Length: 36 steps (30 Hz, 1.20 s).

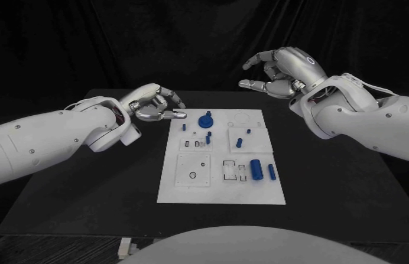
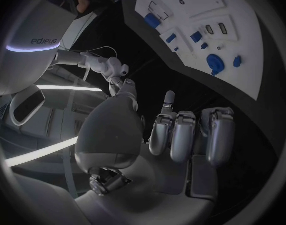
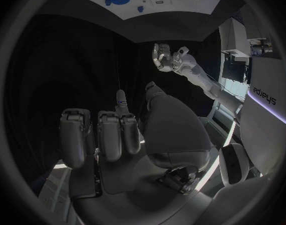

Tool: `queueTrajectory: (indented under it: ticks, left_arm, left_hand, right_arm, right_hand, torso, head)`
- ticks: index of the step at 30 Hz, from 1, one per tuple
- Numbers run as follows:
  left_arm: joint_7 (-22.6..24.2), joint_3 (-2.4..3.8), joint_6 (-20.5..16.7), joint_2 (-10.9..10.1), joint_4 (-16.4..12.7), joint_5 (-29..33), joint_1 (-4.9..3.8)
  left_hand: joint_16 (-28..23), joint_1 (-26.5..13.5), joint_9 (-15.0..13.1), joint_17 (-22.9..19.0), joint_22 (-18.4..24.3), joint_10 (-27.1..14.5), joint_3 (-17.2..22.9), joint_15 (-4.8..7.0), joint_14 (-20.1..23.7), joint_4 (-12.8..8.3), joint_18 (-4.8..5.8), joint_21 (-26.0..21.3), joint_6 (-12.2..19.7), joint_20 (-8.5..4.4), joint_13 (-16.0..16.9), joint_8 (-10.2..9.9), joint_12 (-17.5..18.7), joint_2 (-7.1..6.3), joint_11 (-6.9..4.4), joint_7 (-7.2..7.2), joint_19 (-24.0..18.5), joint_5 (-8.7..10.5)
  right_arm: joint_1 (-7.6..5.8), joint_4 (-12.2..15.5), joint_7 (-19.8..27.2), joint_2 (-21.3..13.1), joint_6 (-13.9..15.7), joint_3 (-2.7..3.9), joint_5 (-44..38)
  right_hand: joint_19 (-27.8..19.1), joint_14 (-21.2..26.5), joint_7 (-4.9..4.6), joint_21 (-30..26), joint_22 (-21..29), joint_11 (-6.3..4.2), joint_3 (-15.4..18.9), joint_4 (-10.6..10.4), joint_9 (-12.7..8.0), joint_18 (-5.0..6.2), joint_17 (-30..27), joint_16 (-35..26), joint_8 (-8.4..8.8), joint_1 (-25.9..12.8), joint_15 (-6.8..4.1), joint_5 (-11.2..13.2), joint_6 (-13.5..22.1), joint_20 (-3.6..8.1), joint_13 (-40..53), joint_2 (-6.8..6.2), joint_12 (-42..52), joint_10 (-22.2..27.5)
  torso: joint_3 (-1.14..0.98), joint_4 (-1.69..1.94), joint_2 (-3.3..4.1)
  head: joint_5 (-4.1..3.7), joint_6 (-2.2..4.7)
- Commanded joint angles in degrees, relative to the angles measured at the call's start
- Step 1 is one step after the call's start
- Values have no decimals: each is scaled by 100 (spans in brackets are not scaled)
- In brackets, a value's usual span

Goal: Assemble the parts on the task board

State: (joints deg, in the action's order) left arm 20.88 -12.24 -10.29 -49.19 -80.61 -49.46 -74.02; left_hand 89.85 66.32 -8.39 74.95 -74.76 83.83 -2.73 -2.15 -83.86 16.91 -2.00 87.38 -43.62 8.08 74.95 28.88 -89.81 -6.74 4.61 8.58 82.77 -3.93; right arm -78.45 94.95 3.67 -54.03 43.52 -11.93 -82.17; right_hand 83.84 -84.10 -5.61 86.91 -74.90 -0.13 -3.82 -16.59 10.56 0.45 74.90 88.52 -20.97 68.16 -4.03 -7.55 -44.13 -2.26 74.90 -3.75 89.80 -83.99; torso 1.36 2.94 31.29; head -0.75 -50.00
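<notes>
The task board (image 1: pixel 223 184) lies flat in the middle of the black table (image 1: pixel 94 187), with bare tabletop open to its left, right and near side. Blue parts (image 1: pixel 205 121) sit on its far half, and more near its right edge (image 1: pixel 271 170). The left hand (image 1: pixel 154 105) hovers just beyond the board's far left corner, fingers curled in, holding nothing. The right hand (image 1: pixel 285 70) hangs raised past the far right corner, fingers loosely bent and apart, empty. The smallest parts are too small to make out.
</notes>
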Motion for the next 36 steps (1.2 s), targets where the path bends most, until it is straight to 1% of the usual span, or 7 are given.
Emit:
queueTrajectory:
  ticks: [1, 5, 11, 16, 21, 29, 36]
  left_arm:
    - [-1019, 11, 138, 124, 11, -809, -169]
    - [-1391, 11, 436, 406, 128, -1244, -414]
    - [-1782, 12, 946, 828, 345, -1769, -565]
    - [-2105, 12, 1655, 1282, 655, -1944, -614]
    - [-2347, 12, 2100, 1564, 894, -1985, -622]
    - [-3095, 12, 2294, 1898, 1115, -2003, -603]
    - [-3648, 11, 2517, 2109, 1209, -2006, -542]
  left_hand:
    - [15, -239, -97, 1505, -1390, 617, 42, 32, -614, 3, 165, 217, -371, 4, 1505, 144, -19, -11, -44, -80, 593, 23]
    - [15, -430, -341, 1505, -1524, 617, 212, 263, -614, -4, 200, 262, -1155, -183, 1505, 353, -19, 122, -297, -372, 723, -87]
    - [15, -538, -413, 1505, -1524, 617, 314, 352, -614, -4, 200, 262, -1222, -286, 1505, 227, -19, 222, -371, -420, 723, -49]
    - [15, -403, -72, 1505, -1524, 617, 392, 171, -614, -44, 200, 262, -454, -172, 1505, -841, -19, 396, -127, -99, 723, -32]
    - [15, -243, 141, 1505, -1524, 617, 426, 30, -614, -72, 200, 262, -291, -27, 1505, -1307, -19, 469, 12, 39, 723, -61]
    - [15, -752, -300, 1505, -1524, 617, 195, 138, -614, -47, 200, 262, -1232, -60, 1505, -902, -19, 684, -147, -201, 723, 77]
    - [15, -751, -2019, 1505, -1524, 617, 118, 465, -614, -68, 200, 262, -1250, -399, 1505, 315, -19, 810, -486, -547, 723, -442]
  right_arm:
    - [-9, 107, 252, -43, 461, 4, 87]
    - [-1, 151, 251, -62, 480, 4, 91]
    - [50, 132, 285, -61, 512, 4, 122]
    - [149, 68, 265, -57, 452, 4, 155]
    - [258, 8, 257, -79, 389, 4, 210]
    - [449, -70, 448, -129, 371, 4, 231]
    - [520, -118, 471, -183, 349, 4, 210]
  right_hand:
    - [478, -527, 6, 24, -1400, 15, -24, 12, -16, 39, 1182, 10, 37, 9, 37, -133, -69, -36, 1510, 95, 20, -601]
    - [467, -520, 1, 3, -1392, 27, -40, 12, -21, 45, 1151, -2, 55, 21, 44, -303, -190, -41, 1510, 195, 20, -601]
    - [468, -520, 0, 8, -1394, 64, -46, 19, -19, 43, 1152, 0, 62, 43, 76, -585, -420, -66, 1510, 289, 20, -601]
    - [469, -521, -1, 9, -1394, 74, -56, 30, -29, 43, 1156, 2, 93, 79, 84, -687, -466, -75, 1510, 312, 20, -601]
    - [463, -519, -7, -3, -1389, 93, -69, 46, -41, 46, 1143, -2, 129, 131, 98, -789, -498, -86, 1510, 326, 20, -601]
    - [456, -514, -23, -17, -1384, 128, -112, 29, -59, 50, 1120, -10, 187, 184, 130, -995, -584, -114, 1510, 407, 20, -601]
    - [452, -513, -24, -23, -1381, 131, -114, 23, -61, 52, 1118, -10, 192, 181, 132, -1006, -589, -116, 1510, 415, 20, -601]
  torso:
    - [-45, -61, -57]
    - [-85, -96, -59]
    - [-129, -154, -69]
    - [-140, -190, -91]
    - [-142, -186, -97]
    - [-146, -201, -98]
    - [-155, -229, -97]
  head:
    - [-84, 0]
    - [-65, 0]
    - [-16, 0]
    - [-4, 0]
    - [5, 0]
    - [11, 0]
    - [90, 0]
